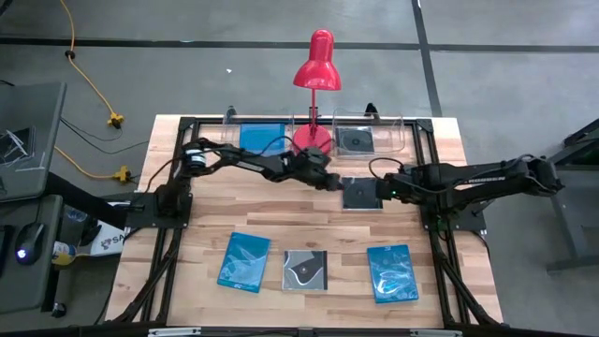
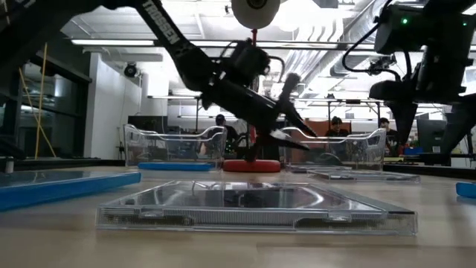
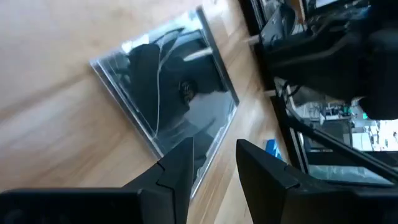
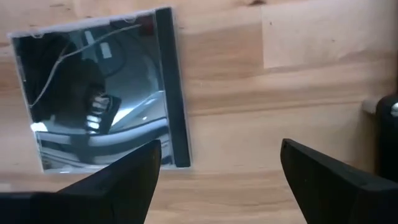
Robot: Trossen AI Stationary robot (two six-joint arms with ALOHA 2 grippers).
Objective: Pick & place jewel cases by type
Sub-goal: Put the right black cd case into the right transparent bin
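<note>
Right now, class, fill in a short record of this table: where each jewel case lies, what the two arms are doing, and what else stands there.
Centre case: dark jewel case flat on the table, between both arms
Front row: blue case, dark swirl case, blue case
Back trays: blue case in left clear tray; dark case in right clear tray
Left gripper: fingers slightly apart, empty, by the centre case's edge
Right gripper: fingers wide open, over the centre case
Other: red lamp
</note>
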